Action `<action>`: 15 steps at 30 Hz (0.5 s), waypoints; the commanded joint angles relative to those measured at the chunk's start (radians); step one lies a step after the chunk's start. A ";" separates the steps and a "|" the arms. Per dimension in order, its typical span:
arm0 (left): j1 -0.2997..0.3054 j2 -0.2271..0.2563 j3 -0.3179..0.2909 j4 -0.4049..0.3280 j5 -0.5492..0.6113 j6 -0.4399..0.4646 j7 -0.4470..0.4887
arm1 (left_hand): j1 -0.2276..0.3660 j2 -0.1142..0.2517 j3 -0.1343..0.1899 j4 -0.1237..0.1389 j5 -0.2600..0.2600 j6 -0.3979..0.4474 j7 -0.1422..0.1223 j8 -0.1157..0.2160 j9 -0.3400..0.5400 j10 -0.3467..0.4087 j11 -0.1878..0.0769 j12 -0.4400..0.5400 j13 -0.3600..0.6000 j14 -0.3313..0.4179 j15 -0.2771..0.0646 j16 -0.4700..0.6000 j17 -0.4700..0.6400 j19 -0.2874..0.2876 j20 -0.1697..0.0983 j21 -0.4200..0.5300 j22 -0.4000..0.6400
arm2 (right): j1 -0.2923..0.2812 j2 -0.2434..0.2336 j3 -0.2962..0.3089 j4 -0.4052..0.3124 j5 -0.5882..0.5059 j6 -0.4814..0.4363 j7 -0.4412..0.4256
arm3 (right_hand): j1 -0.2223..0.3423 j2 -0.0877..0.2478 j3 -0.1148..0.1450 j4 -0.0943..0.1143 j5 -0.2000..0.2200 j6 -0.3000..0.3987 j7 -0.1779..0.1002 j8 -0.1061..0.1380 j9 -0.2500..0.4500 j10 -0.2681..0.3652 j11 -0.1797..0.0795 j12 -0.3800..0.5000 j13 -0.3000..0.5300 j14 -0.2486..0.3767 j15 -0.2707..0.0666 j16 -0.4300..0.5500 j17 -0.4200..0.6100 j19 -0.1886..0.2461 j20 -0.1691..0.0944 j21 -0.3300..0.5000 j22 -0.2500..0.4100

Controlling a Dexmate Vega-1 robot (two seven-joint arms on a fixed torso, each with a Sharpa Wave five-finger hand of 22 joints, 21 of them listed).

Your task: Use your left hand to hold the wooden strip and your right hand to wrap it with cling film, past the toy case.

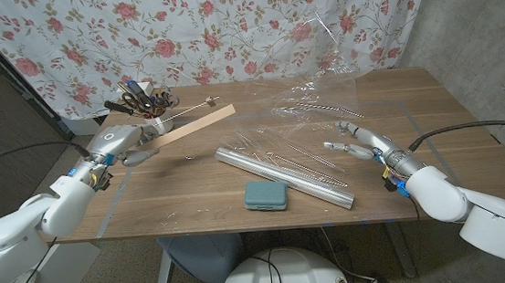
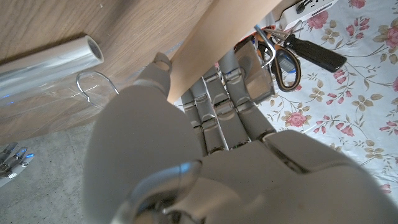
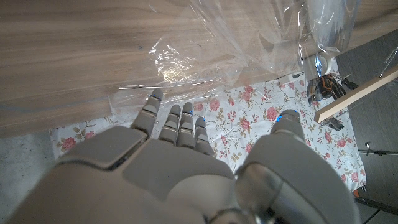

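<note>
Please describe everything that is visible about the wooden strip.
The wooden strip is a long, flat, pale slat with straight edges; it looks like plain unfinished wood. The left hand grips it at one end, and the rest points away toward the table's middle, tilted a little upward. In the head view it seems held above the table rather than lying on it. No cling film is wrapped around it yet.

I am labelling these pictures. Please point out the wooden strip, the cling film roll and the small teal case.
wooden strip (image 1: 198, 125): head view, middle of its length, beyond the left hand.
cling film roll (image 1: 283, 177): head view, middle of the tube.
teal case (image 1: 265, 195): head view, centre of its lid.
</note>
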 commanded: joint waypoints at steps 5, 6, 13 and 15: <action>-0.015 0.031 0.024 -0.003 0.007 0.026 0.007 | 0.013 0.028 0.050 0.002 0.000 0.100 -0.095 0.029 0.005 0.074 -0.085 0.012 0.005 0.131 -0.134 -0.009 0.004 -0.007 -0.002 0.010 0.004 | -0.036 -0.016 -0.007 -0.025 -0.026 -0.020 -0.010 | 0.019 -0.001 0.004 -0.005 0.005 0.009 0.002 0.006 0.003 0.004 0.004 0.000 0.007 0.009 0.001 0.010 0.004 0.016 0.000 0.005 0.004; -0.014 0.032 0.023 -0.005 0.007 0.027 0.007 | 0.013 0.029 0.049 0.003 0.000 0.097 -0.097 0.028 0.005 0.073 -0.083 0.013 0.004 0.131 -0.134 -0.009 0.005 -0.008 -0.002 0.010 0.004 | -0.037 -0.018 -0.011 -0.028 -0.035 -0.023 -0.012 | 0.019 -0.001 0.004 -0.005 0.005 0.009 0.002 0.006 0.003 0.003 0.004 0.000 0.007 0.009 0.001 0.010 0.005 0.016 -0.001 0.005 0.004; -0.012 0.036 0.022 -0.007 -0.004 0.033 0.001 | 0.014 0.031 0.049 0.001 -0.001 0.100 -0.094 0.029 0.002 0.071 -0.081 0.016 0.002 0.129 -0.135 -0.011 0.007 -0.011 0.000 0.011 0.003 | -0.045 -0.035 -0.025 -0.063 -0.079 -0.063 -0.011 | 0.022 -0.003 0.004 -0.003 0.005 -0.004 -0.018 -0.002 0.002 -0.005 0.009 -0.004 0.009 0.007 0.004 0.010 0.008 0.021 0.003 0.003 0.004; -0.012 0.035 0.024 -0.007 -0.007 0.033 0.001 | 0.014 0.030 0.049 0.001 -0.001 0.098 -0.090 0.029 0.002 0.071 -0.082 0.017 0.001 0.128 -0.135 -0.012 0.007 -0.012 0.000 0.011 0.003 | -0.048 -0.037 -0.022 -0.063 -0.075 -0.056 -0.008 | 0.023 -0.003 0.003 -0.003 0.005 0.003 -0.020 0.001 0.001 -0.005 0.005 -0.005 0.010 0.011 0.002 0.012 0.009 0.025 0.006 0.004 0.004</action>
